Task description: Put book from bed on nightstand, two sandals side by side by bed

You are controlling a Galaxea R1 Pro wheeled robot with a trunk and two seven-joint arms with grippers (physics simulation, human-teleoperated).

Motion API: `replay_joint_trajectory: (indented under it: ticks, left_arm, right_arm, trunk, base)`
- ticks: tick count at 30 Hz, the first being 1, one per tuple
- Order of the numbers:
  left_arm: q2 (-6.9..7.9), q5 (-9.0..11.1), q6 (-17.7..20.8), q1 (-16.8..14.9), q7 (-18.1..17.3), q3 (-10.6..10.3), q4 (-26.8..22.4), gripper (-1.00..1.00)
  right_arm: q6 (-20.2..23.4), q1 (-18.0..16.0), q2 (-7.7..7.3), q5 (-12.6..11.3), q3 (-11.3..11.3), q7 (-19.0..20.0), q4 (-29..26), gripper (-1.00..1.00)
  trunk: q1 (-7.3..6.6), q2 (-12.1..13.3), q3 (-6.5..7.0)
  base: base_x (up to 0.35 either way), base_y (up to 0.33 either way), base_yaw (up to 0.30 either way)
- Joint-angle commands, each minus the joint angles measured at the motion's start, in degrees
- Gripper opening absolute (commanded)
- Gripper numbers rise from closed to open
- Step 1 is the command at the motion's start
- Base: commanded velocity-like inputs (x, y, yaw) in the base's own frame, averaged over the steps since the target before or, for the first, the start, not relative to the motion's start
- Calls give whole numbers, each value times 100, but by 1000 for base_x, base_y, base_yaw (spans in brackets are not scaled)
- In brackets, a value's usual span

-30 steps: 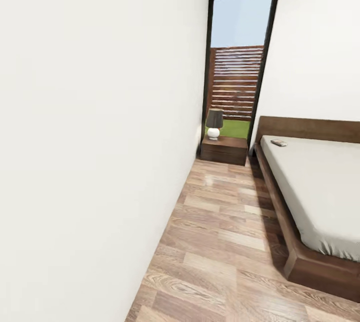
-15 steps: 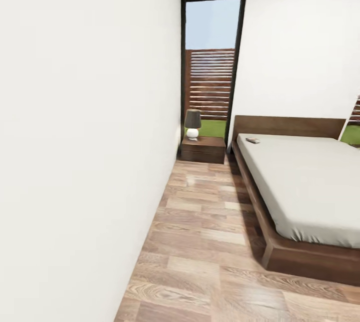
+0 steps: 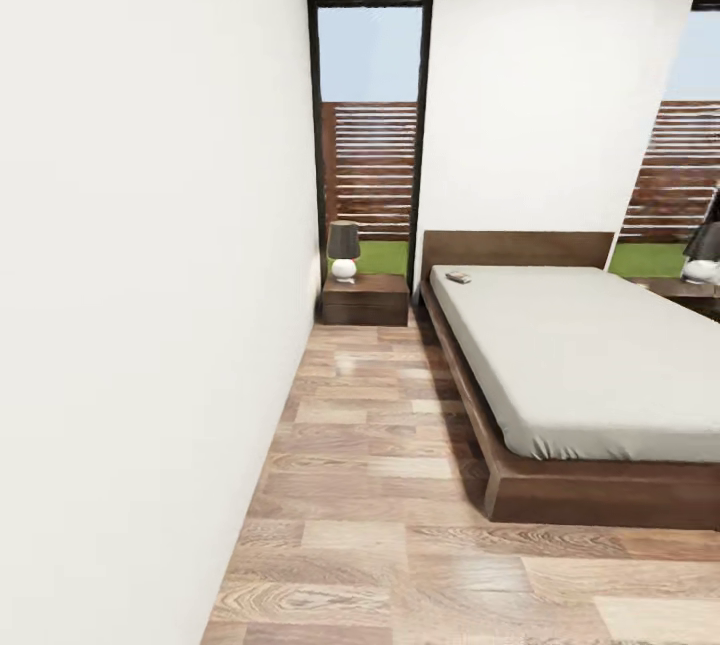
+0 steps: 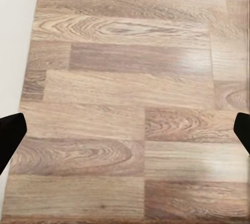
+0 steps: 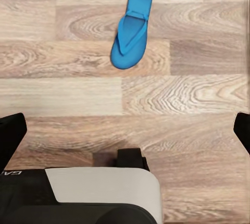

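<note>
Bedroom: white walls, plank floor (image 3: 400,485), tall window (image 3: 370,125) showing a slatted fence.
Book: small and pale, lying on the mattress near the headboard, at the bed's (image 3: 580,365) corner closest to the near nightstand (image 3: 366,300); well ahead of both grippers.
Sandal: one blue flip-flop (image 5: 131,27) flat on the floor ahead of the right gripper (image 5: 125,130), untouched; its mate cannot be placed.
Nightstands: near one carries a dark-shaded lamp (image 3: 343,251); a second (image 3: 690,291) with its own lamp stands beyond the bed.
Left gripper: (image 4: 125,130) fingers spread wide over bare planks, holding nothing.
Right gripper: fingers spread wide, empty, above the robot's own base.
Change: over the last second the head view has swung right, bringing more of the bed and part of the far nightstand into frame; that is camera motion, not objects moving.
Meaning: robot appears to be arriving and orienting; no part of the task is done yet.
</note>
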Motion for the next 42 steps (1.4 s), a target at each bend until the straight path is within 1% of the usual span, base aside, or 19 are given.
replay_joint_trajectory:
  ticks: [1, 21, 41, 42]
  left_arm:
    - [0, 3, -18, -2, 0, -2, 3, 100]
    - [0, 3, -18, -2, 0, 6, 3, 100]
    - [8, 5, -18, -2, -10, 29, -6, 100]
    - [-4, 4, 1, -4, -11, 26, -91, 100]
  right_arm:
    - [-12, -1, 2, 1, -13, 2, -2, 100]
    - [-12, -4, 2, -15, -13, 3, 0, 100]
    - [-12, -4, 20, -31, -7, 8, 5, 100]
    - [-12, -2, 14, -33, -11, 9, 4, 100]
  trunk:
    - [0, -3, -3]
    - [0, -3, 49]
    - [0, -3, 53]
    - [0, -3, 53]
  base:
    - [0, 0, -288]
    - [0, 0, -275]
    - [0, 0, -18]
    - [0, 0, 0]
